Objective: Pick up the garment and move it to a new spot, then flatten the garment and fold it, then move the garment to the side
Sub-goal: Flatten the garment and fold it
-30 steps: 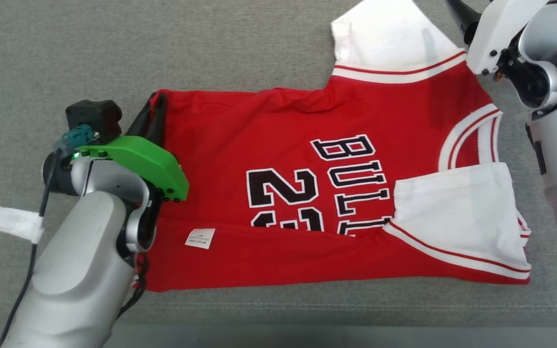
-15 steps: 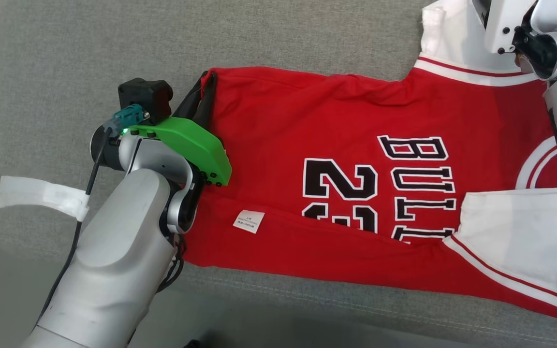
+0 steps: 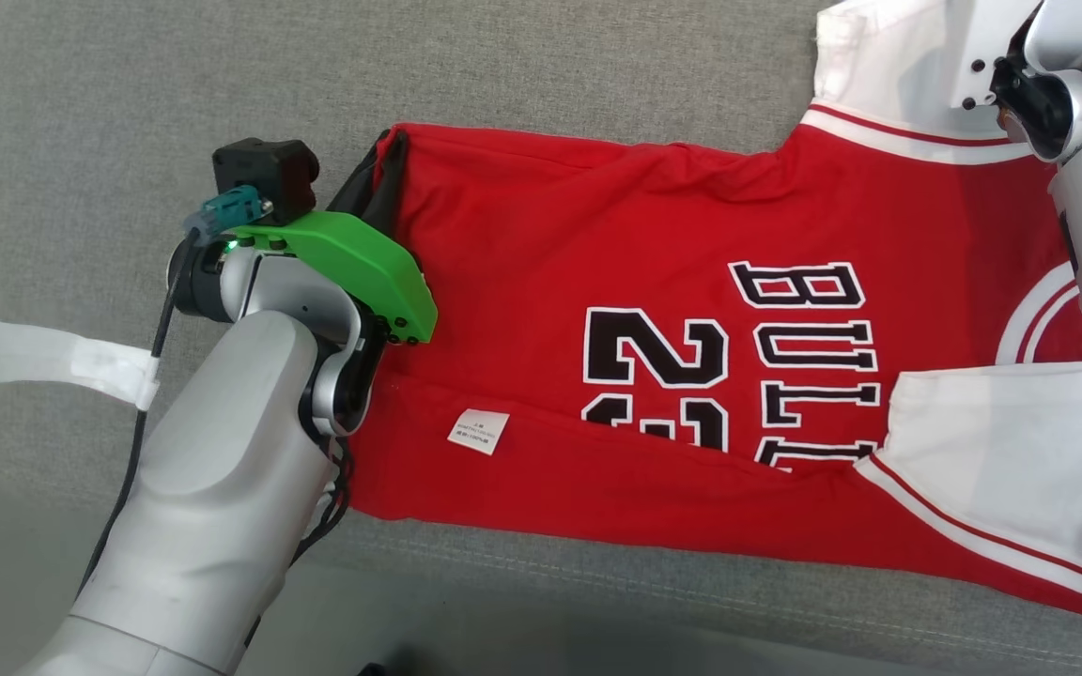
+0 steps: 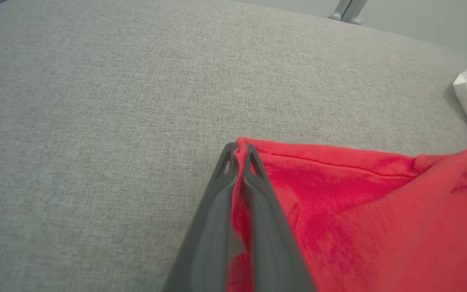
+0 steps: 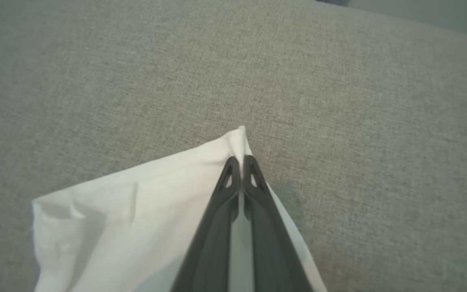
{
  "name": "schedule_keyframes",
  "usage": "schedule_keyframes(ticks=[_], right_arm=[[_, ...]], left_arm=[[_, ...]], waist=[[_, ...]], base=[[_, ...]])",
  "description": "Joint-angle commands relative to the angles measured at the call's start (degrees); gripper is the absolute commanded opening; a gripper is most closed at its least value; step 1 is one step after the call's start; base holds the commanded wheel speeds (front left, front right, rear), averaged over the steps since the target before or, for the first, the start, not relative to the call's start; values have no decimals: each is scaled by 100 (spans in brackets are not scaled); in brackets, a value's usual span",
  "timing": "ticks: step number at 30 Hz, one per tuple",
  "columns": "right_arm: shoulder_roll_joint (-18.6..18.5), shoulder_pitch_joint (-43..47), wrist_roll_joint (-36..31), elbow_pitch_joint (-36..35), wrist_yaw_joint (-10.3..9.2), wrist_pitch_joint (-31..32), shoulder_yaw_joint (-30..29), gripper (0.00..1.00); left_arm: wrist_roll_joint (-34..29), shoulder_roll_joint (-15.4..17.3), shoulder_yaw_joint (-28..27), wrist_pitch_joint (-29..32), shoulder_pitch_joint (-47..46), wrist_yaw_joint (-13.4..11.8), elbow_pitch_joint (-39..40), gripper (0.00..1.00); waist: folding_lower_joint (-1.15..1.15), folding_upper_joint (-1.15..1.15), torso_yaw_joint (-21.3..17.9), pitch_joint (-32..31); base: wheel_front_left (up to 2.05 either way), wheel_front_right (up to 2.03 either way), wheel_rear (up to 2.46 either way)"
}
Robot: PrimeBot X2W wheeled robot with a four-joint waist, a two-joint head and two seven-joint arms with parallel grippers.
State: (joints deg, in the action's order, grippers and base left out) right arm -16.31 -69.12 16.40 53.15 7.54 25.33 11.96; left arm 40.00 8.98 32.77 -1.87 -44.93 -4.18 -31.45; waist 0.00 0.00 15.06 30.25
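The garment [image 3: 597, 235] is a red jersey with white sleeves and black lettering, lying spread on the grey cushion. My left gripper [image 3: 381, 174] is at its far left hem corner. The left wrist view shows that gripper [image 4: 239, 152] shut on the red fabric [image 4: 359, 211], with cloth pinched between the fingers. My right gripper [image 5: 240, 164] is shut on the corner of a white sleeve [image 5: 136, 211]. In the head view the right arm's wrist [image 3: 1029, 84] hangs over that sleeve [image 3: 879, 56] at the top right.
The grey cushion [image 3: 128, 94] runs wide to the left and beyond the jersey. Its front edge [image 3: 597, 601] crosses the bottom of the head view. A white taped strip [image 3: 62, 361] hangs on my left arm's cable. A white label [image 3: 478, 431] lies on the red fabric.
The head camera has swung, shifting the whole picture to the right. My right gripper has closed on the sleeve corner. My left gripper and the hem corner have edged slightly up and left.
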Motion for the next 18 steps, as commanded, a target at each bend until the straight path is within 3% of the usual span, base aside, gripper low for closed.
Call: schedule_keyframes(ticks=[1, 9, 18], right_arm=[[-2, -73, -2, 47, -11, -105, -36, 0], [202, 231, 677, -190, -10, -756, 156, 0], [-181, 1202, 1835, -1414, -8, -1272, 801, 0]], left_arm=[[76, 7, -55, -48, -110, 32, -35, 0], [439, 156, -360, -44, -19, 170, -391, 0], [644, 543, -651, -201, 297, 204, -608, 0]], waist=[[0, 0, -38, -16], [0, 0, -387, -281], [0, 0, -880, -708]], base=[[0, 0, 0], [0, 0, 0], [0, 0, 0]])
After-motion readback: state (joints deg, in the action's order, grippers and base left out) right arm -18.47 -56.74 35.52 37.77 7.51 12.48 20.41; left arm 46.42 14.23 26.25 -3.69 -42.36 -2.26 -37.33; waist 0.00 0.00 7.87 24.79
